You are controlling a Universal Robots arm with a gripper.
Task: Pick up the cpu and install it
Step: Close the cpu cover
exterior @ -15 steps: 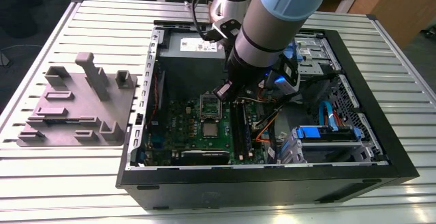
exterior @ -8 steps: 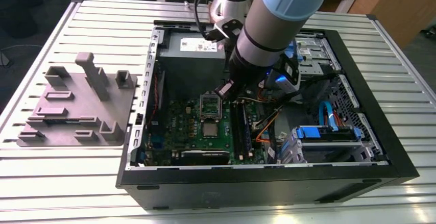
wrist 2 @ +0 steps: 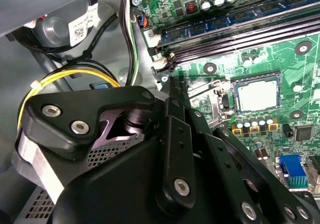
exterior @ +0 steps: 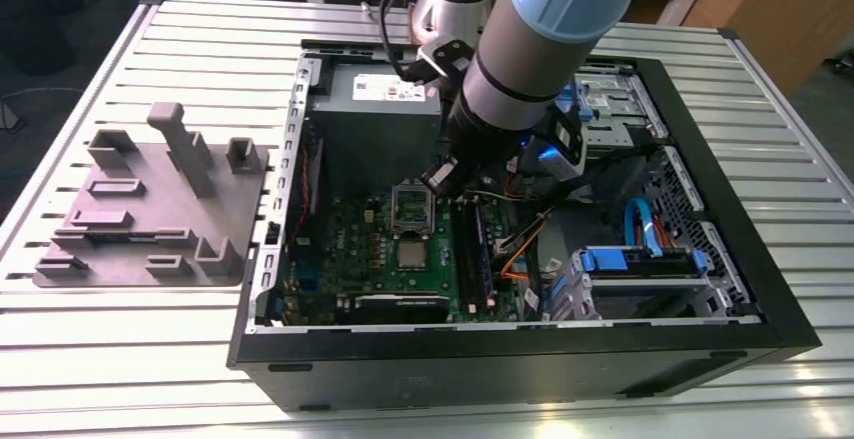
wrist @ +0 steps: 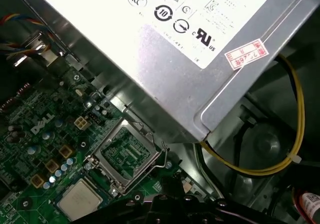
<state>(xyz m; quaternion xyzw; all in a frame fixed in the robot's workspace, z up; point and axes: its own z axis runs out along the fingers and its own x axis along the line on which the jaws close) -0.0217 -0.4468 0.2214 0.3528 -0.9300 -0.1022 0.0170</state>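
Over the motherboard [exterior: 354,249], the gripper [exterior: 442,178] hung with fingers closed on nothing; the cpu [exterior: 411,254] lay flat just beyond them, untouched.

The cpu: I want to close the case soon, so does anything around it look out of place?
The cpu looks seated in its socket, but the metal retention frame beside it is flipped open, not clamped over the chip.
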